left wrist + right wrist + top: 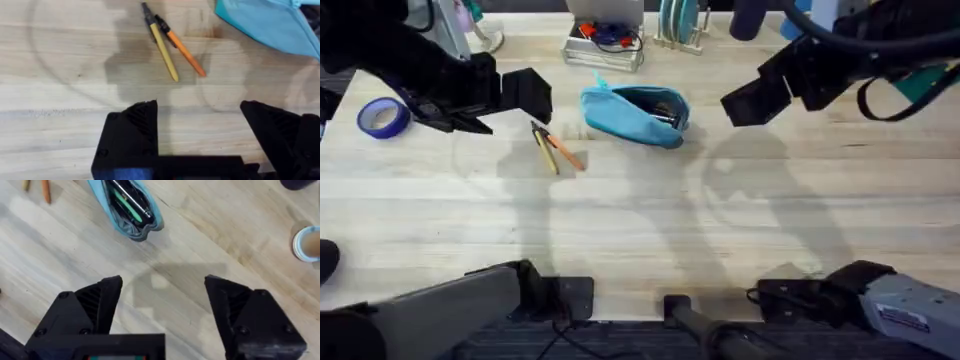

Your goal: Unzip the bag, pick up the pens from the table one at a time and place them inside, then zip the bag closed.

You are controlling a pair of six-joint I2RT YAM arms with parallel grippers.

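Pens (172, 47) are my next concern: a yellow one and an orange one lie on the table (640, 230) touching at their dark tips and splaying apart at the other ends, toward the far edge and just beside the bag (636, 113). My left end effector (200, 117) hovers over them with its fingers spread wide and empty. I judge the clean way is to come down on the splayed end of one pen, fingers straddling it across its width, so the second is not dragged along (they cross at the tips, a poor place to pinch). The bag lies unzipped, its mouth gaping, with pens already inside it. My right end effector (162, 300) hangs wide and empty near the bag's open end, and could crowd the drop. A blue tape roll (383, 117) sits near the table's left edge, clear of the work.
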